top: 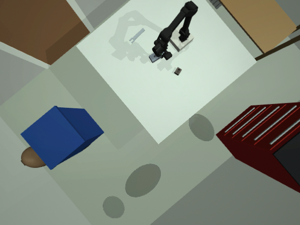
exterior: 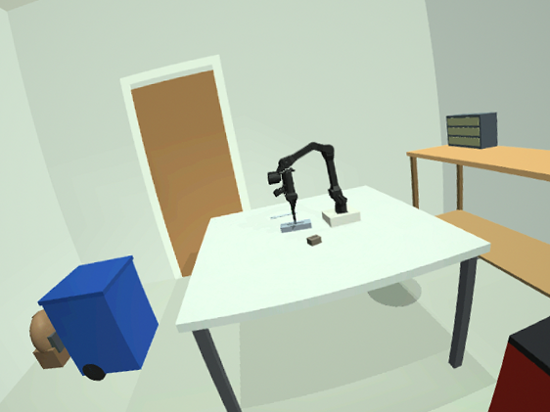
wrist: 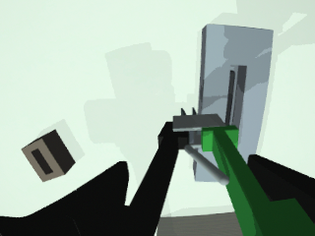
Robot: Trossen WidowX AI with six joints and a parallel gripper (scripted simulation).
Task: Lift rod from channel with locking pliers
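With the gripper (top: 160, 55) (exterior: 293, 208) (wrist: 188, 165) spread fairly wide around the locking pliers (wrist: 236, 172), keep that hold unsqueezed, align their jaws with the rod (wrist: 231, 98) in the channel (wrist: 241, 88) just beyond, then sink straight down astride it, clear of the walls, leaving the holster (top: 177, 70) (exterior: 314, 240) (wrist: 37, 152) off aside.
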